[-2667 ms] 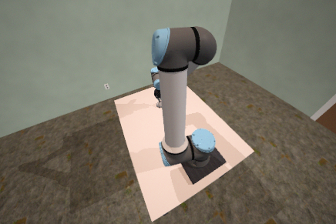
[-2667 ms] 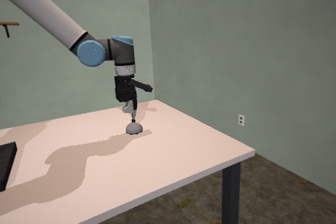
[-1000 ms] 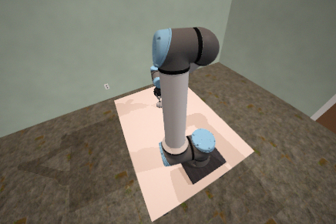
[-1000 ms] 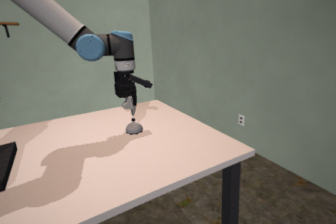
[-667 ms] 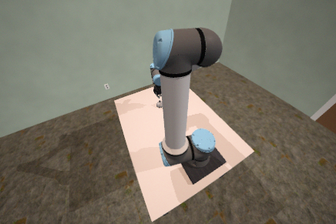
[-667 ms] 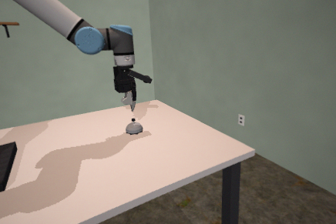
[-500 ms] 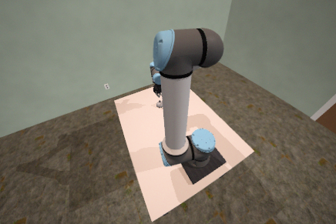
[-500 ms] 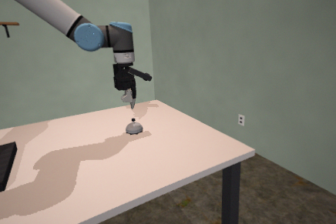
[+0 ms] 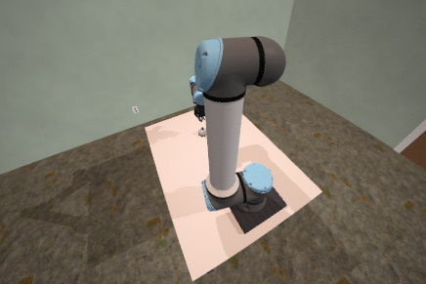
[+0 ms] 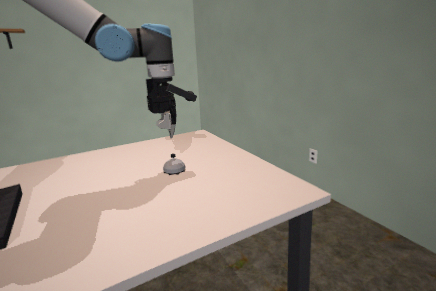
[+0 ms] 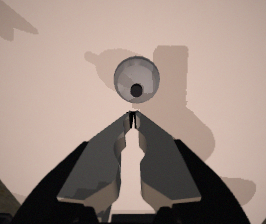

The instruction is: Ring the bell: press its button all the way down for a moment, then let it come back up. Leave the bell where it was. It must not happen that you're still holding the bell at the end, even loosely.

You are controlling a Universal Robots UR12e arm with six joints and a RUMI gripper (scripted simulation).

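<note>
Fingers: gripper (image 10: 171,134) pinched together, holding nothing, above bell (image 10: 174,165)
Surface: pale table (image 10: 240,198), green walls
Bell: upright, button (image 11: 136,90) up

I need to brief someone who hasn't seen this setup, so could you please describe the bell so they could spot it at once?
Look at the pale pink table in the room's corner. On it, directly under the arm's shut gripper, sits a small grey domed bell. Its black button on top marks it; the only other thing on the table is the arm's flat black base plate.
</note>
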